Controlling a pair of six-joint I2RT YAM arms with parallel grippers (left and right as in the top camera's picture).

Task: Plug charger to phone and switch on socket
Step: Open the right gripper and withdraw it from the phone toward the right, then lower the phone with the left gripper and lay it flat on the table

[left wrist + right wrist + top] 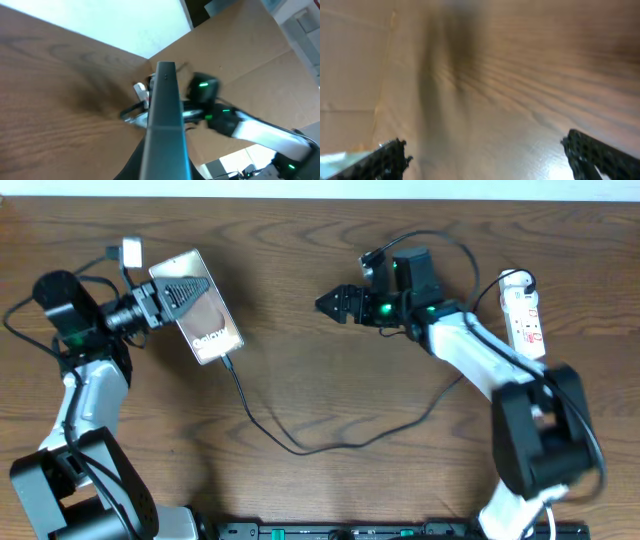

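Observation:
The phone (pixel 200 310) has a glossy brown face with white "Galaxy" lettering and is held at the far left. My left gripper (pixel 178 293) is shut on its upper end. In the left wrist view the phone (pixel 165 120) shows edge-on between the dark fingers. The charger (pixel 300 448) is a thin black cable. It runs from the phone's lower end across the table toward the right. The socket (pixel 525 315), a white strip with red marks, lies at the far right. My right gripper (pixel 330 304) is open and empty over bare wood (pixel 495 160), between the phone and the socket.
A small white block (pixel 131 252) is mounted on the left arm. A cardboard wall (pixel 240 45) stands at the table's right end. A black rail (pixel 400 530) runs along the front edge. Thick black robot cables loop near the right arm (pixel 470 255).

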